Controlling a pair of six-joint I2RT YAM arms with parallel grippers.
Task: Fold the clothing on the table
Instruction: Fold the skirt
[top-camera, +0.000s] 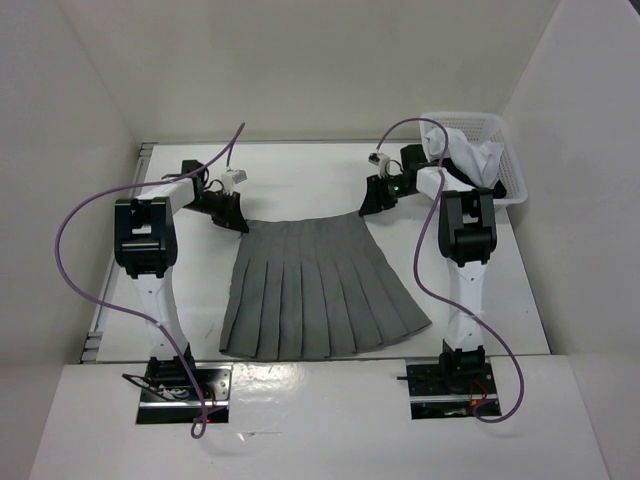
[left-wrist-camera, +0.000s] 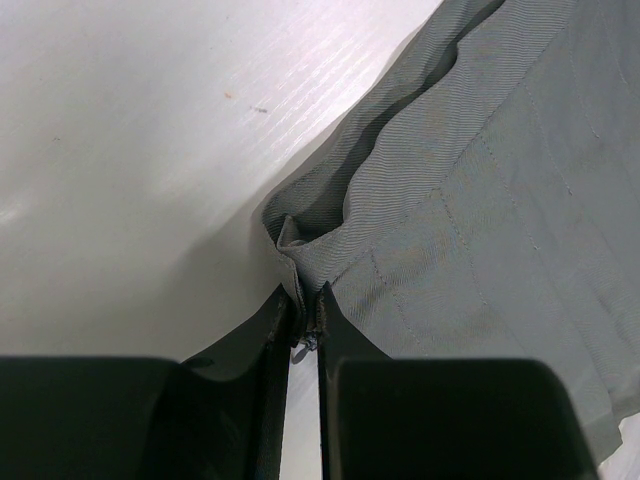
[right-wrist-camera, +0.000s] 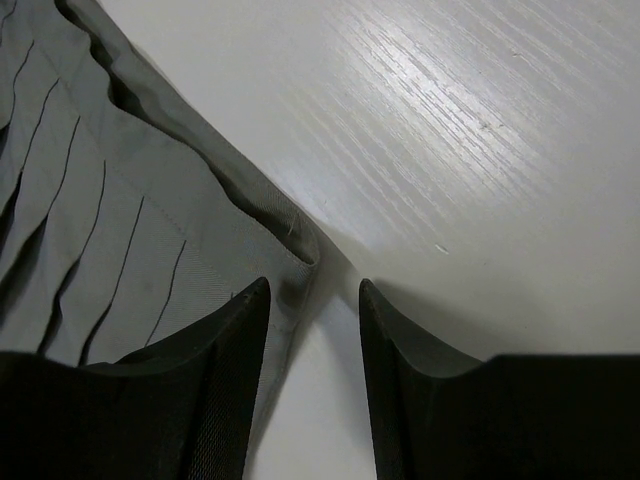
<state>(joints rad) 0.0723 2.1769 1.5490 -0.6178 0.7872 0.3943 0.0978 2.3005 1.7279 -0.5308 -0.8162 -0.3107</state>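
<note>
A dark grey pleated skirt (top-camera: 320, 290) of soft fabric lies spread flat on the large white desk (top-camera: 300, 175). Its plain waistband (top-camera: 300, 226) is on the far side and its flared hem is toward the arm bases. The waistband's long axis runs left to right, straight from one arm to the other, so each arm has its own corner close at hand.

The left end effector (left-wrist-camera: 303, 305) is pressed almost together, pinching the bunched left waistband corner (left-wrist-camera: 290, 240) between its fingers.

The right end effector (right-wrist-camera: 314, 290) stands spread, with nothing gripped. The right waistband corner (right-wrist-camera: 298, 245) sits flat on the desk at the mouth of the gap. It lies about midway between the two fingers; the one on the skirt side overlaps the fabric edge, while the other finger has only bare desk beneath it.

This position looks like the relation that matters. The corner lies just ahead of the right fingertips and about on their midline. Pressing together here would likely catch only the tip of the corner, so a slight reach forward seems wise. With both corners held, the fold would probably run toward the bases, bringing waistband to hem across the pleats.
</note>
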